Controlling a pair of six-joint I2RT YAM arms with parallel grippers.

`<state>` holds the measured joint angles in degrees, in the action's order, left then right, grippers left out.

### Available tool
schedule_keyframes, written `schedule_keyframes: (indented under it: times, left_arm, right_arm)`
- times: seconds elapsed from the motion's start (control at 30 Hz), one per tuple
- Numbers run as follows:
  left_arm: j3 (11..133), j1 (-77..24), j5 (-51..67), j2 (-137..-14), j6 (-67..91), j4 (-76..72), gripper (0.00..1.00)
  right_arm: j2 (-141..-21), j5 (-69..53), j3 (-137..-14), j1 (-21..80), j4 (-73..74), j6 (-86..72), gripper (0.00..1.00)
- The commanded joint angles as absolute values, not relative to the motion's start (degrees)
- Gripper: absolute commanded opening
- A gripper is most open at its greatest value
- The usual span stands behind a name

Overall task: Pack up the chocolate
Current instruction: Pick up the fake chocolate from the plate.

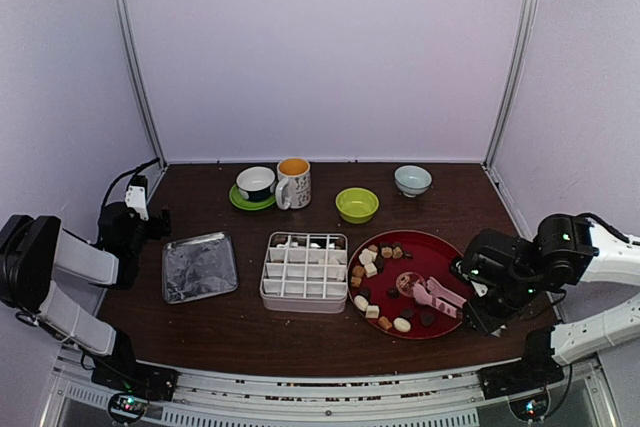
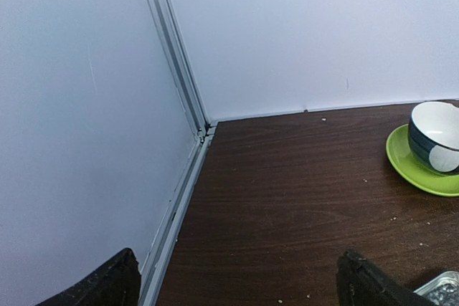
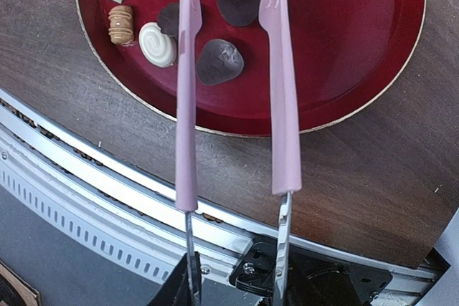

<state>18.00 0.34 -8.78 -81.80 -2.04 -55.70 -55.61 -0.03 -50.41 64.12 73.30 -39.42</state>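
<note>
The chocolate (image 1: pixel 372 269) lies as several small white, tan and dark pieces on a red plate (image 1: pixel 440 252). A white divided box (image 1: pixel 304 272) stands left of the plate, with a few white pieces in its back row. My right gripper (image 1: pixel 478 299) is shut on pink tongs (image 1: pixel 435 297) whose tips hang over the plate. In the right wrist view the tongs' arms (image 3: pixel 284 91) stand apart above dark pieces (image 3: pixel 220 61), with a white swirl round (image 3: pixel 158 44) beside them. My left gripper (image 1: pixel 140 209) is open and empty by the left wall, fingers (image 2: pixel 118 284) wide apart.
A silvery square tin (image 1: pixel 199 267) lies left of the box. Along the back stand a cup on a green saucer (image 1: pixel 255 185), a mug (image 1: pixel 293 183), a green bowl (image 1: pixel 357 205) and a pale bowl (image 1: pixel 412 180). The red plate is under the tongs.
</note>
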Motion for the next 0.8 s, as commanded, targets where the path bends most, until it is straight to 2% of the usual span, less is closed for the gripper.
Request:
schedule_keyframes:
  times: [0.0, 0.77]
  left_arm:
    - [18.52, 0.75, -8.35, -81.65, -2.62, -58.92, 0.98]
    - [18.46, 0.79, -8.35, -81.65, -2.64, -58.98, 0.98]
  right_arm:
    - [-55.55, 0.64, -50.60, 63.66, 73.24, -40.39, 0.34]
    - [-56.26, 1.56, -53.78, 61.80, 74.55, -39.57, 0.34]
